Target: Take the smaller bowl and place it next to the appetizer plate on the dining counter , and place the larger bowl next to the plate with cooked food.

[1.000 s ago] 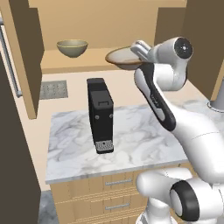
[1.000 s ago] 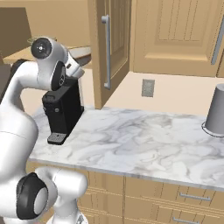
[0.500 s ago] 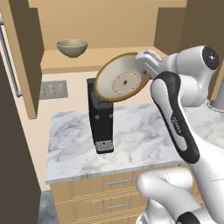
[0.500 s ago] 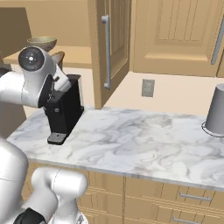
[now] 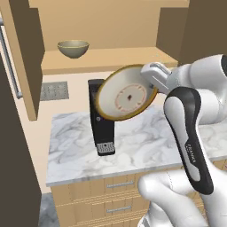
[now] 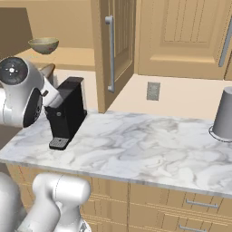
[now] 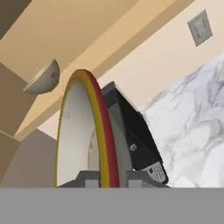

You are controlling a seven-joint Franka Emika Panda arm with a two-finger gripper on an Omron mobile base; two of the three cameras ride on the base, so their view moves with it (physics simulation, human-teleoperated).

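Two bowls show. Biggest is the marble counter (image 5: 146,142), bearing a black coffee machine (image 5: 101,128) and, at its 3 o'clock end, a grey paper towel roll on a holder. Next, the large bowl (image 5: 126,93) hangs tilted on edge before the machine, its rim pinched in the gripper (image 7: 113,177), jaws narrow. At 11 o'clock, the small bowl (image 5: 73,48) sits upright on the cabinet shelf (image 5: 111,60).

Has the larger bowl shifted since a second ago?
Yes. The larger bowl, clamped at its rim by the gripper, has moved slightly lower and now hangs tilted in front of the black coffee machine.
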